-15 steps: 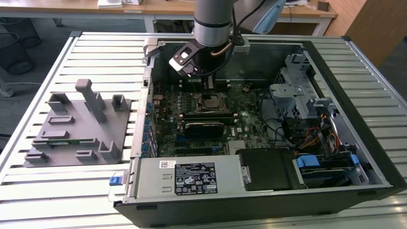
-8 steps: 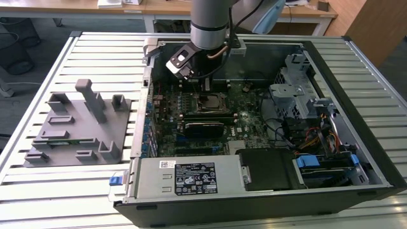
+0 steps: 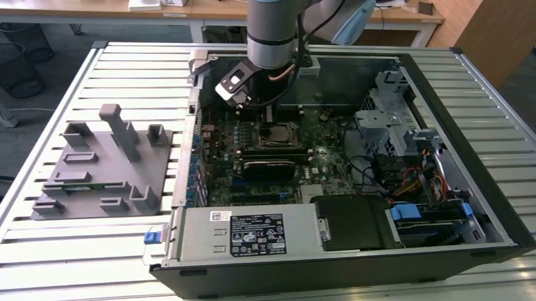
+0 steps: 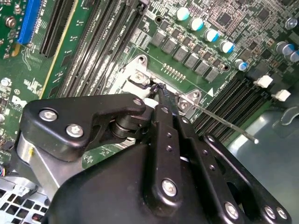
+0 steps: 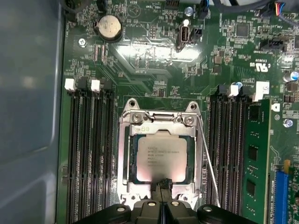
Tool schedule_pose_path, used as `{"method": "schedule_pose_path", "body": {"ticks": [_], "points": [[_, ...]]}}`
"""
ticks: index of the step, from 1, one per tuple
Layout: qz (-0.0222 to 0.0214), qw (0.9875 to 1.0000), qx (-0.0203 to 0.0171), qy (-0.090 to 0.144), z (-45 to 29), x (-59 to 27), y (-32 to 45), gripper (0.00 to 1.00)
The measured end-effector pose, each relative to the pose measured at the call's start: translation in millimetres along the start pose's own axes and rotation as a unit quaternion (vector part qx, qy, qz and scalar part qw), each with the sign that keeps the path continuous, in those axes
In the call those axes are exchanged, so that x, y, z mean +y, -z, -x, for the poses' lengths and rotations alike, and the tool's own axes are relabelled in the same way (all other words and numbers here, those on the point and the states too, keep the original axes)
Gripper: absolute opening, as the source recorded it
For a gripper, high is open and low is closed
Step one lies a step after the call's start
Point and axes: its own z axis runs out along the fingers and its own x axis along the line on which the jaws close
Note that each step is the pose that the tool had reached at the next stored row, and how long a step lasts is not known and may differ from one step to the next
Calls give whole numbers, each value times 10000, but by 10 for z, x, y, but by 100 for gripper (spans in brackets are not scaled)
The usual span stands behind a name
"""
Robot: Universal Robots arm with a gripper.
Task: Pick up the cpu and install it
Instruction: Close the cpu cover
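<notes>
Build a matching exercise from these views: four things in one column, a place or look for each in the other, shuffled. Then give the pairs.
1. cpu
2. memory strip
3. coin battery
4. grey fixture

A. on the slatted table, outside the case
B. round and silvery
C. in the metal socket frame
D. green, plugged into the motherboard

Pairs: 1-C, 2-D, 3-B, 4-A.

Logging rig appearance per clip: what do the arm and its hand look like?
The arm is a silver-grey tube with a black band and pale blue joint cap. The hand is matte black linkage bars with silver screws.
</notes>
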Motion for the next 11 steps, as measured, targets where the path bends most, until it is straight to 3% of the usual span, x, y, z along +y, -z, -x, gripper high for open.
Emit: {"method": "schedule_pose_path", "body": {"ticks": [11], "points": [[1,10000,4,2,0,-16,7,11]]}}
